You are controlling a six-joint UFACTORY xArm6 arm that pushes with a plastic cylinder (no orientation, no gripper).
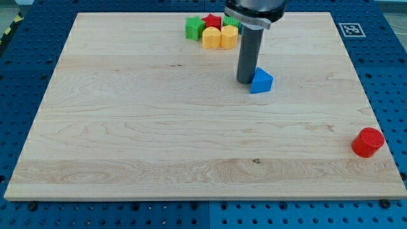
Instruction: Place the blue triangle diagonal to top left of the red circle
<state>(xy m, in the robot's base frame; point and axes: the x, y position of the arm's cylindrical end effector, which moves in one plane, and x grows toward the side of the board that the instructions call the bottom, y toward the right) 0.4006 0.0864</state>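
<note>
Contact is being made by my tip (pixel 247 80), gripping nothing, beside the blue triangle (pixel 261 81); an off-centre push risks it slipping away from the red circle (pixel 368 142).

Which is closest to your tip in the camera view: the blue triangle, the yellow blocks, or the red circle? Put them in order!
From my tip:
1. Blue triangle, touching it on the view's right.
2. Yellow blocks, toward the view's top.
3. Red circle, far at the view's lower right.

My tip (pixel 247 81) touches the blue triangle's (pixel 262 81) left side.
</note>
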